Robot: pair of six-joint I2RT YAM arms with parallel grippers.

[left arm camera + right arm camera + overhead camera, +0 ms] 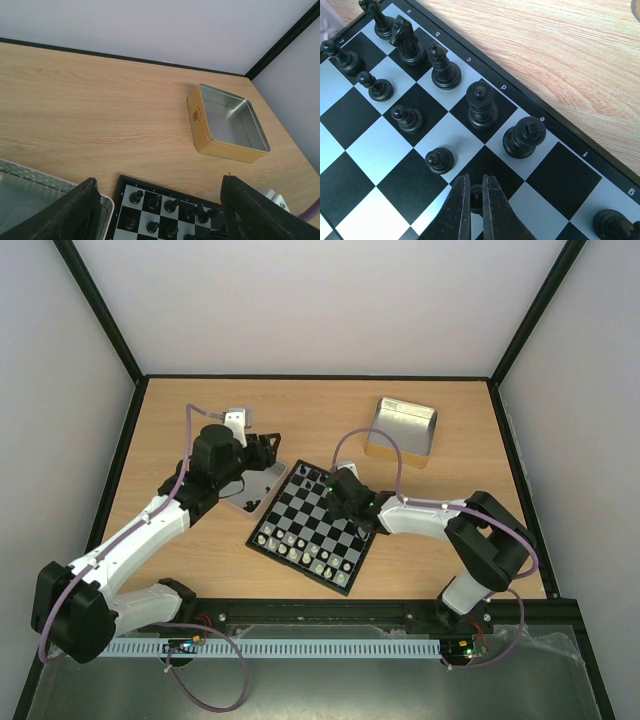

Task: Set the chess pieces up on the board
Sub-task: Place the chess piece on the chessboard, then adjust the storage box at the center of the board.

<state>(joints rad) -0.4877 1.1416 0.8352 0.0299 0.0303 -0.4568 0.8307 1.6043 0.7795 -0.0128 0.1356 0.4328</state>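
The board (pixel 252 543) lies in the middle of the table, with pale pieces (pixel 300 545) along its near rows. My right gripper (pixel 476 182) is shut on a black pawn (pixel 476 194), low over the dark square in front of the black king (pixel 524 136). I cannot tell whether the pawn touches the board. Black queen (pixel 481 104), bishop (pixel 444 67) and knight (pixel 407 40) stand on the back row, with three pawns (pixel 439 159) in front. My left gripper (pixel 160 182) hangs open and empty above the board's far-left corner (pixel 125 181).
A gold-sided metal tin (pixel 403 430) stands empty at the back right. A shiny tray (pixel 30 190) lies under my left arm beside the board's left edge. Black frame rails border the table.
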